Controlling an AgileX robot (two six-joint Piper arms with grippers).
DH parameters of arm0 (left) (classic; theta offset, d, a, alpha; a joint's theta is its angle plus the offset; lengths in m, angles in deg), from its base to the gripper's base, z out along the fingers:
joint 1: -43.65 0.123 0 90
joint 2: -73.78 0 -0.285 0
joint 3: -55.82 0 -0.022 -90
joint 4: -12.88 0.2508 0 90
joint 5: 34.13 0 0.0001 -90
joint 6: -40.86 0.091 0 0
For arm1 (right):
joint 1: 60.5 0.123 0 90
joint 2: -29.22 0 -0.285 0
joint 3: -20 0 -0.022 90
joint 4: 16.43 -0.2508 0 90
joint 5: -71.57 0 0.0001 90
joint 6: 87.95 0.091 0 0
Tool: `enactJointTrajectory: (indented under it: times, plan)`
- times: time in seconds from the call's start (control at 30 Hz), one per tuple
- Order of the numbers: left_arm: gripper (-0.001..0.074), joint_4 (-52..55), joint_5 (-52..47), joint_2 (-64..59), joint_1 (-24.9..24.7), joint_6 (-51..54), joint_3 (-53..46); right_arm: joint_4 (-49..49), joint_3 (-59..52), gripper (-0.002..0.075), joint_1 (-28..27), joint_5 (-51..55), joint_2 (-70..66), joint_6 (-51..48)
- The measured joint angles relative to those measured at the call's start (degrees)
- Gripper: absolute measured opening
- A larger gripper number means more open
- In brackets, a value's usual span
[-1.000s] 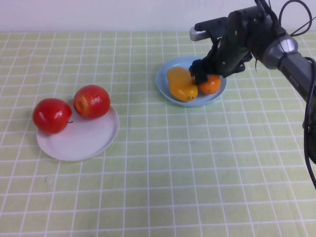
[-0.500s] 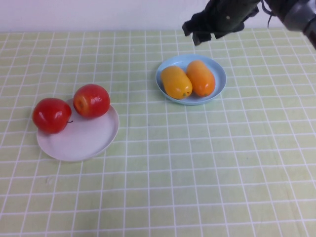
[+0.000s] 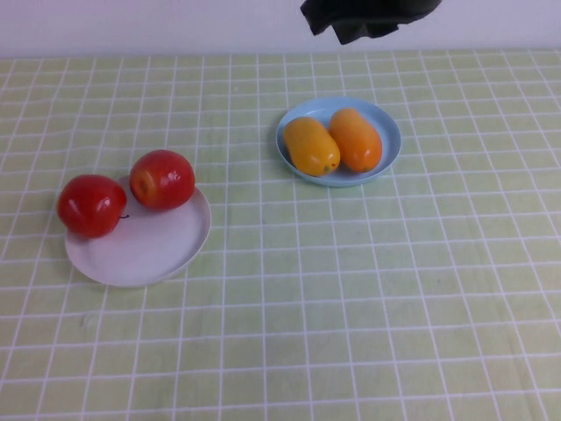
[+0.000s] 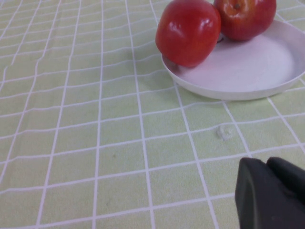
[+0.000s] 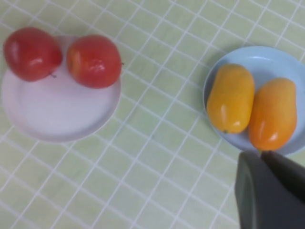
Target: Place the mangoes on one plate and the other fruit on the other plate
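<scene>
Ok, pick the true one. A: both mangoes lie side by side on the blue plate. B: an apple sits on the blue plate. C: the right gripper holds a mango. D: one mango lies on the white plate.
A: both mangoes lie touching on the blue plate; the right gripper, shut and empty, is raised beyond it.

Pale green white-gridded tablecloth (image 3: pixel 351 289) under even light, plain white wall (image 3: pixel 131 26) behind.

No text, labels, brands, numbers or signs are showing anywhere in these views; nothing readable is appearing on any surface in the scene.
</scene>
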Motion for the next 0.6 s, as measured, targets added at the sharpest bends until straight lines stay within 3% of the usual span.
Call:
enactJointTrajectory:
  times: [0.6]
  plan:
    - [0.0004,0.0,0.0,0.0,0.0,0.0,0.0,-1.8,-44.7,-0.0015,0.5,0.4,44.3,0.9]
